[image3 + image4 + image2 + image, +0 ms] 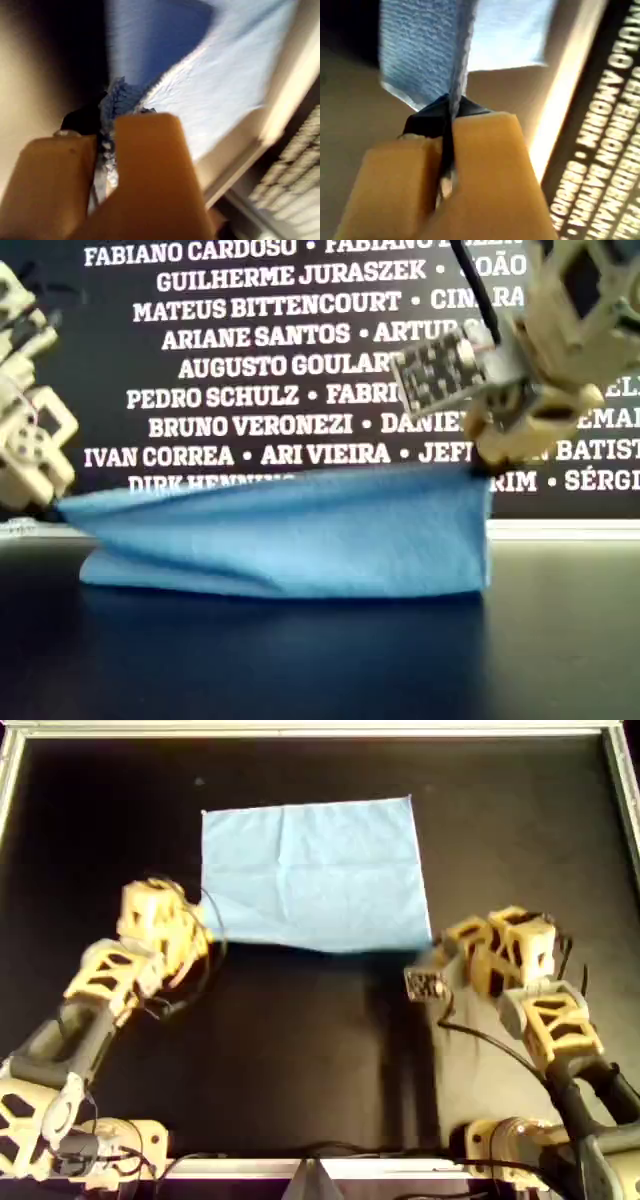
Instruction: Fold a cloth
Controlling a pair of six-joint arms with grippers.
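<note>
The fold is mid-carry: the left gripper (107, 150) and right gripper (447, 150) each have jaws clenched on a near corner of the cloth (315, 870), lifted off the dark tabletop (300, 1050); next, both probably carry that edge evenly to the far edge.

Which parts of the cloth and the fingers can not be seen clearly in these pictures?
- Cloth near edge, overhead view: both lifted corners hidden under the left gripper and right gripper.
- Cloth underside and far edge, exterior view: hidden behind the raised front sheet.
- Left wrist view: motion-blurred; pinched corner partly behind the fingers.
- Right wrist view: fingers cut off by the frame edge.
</note>
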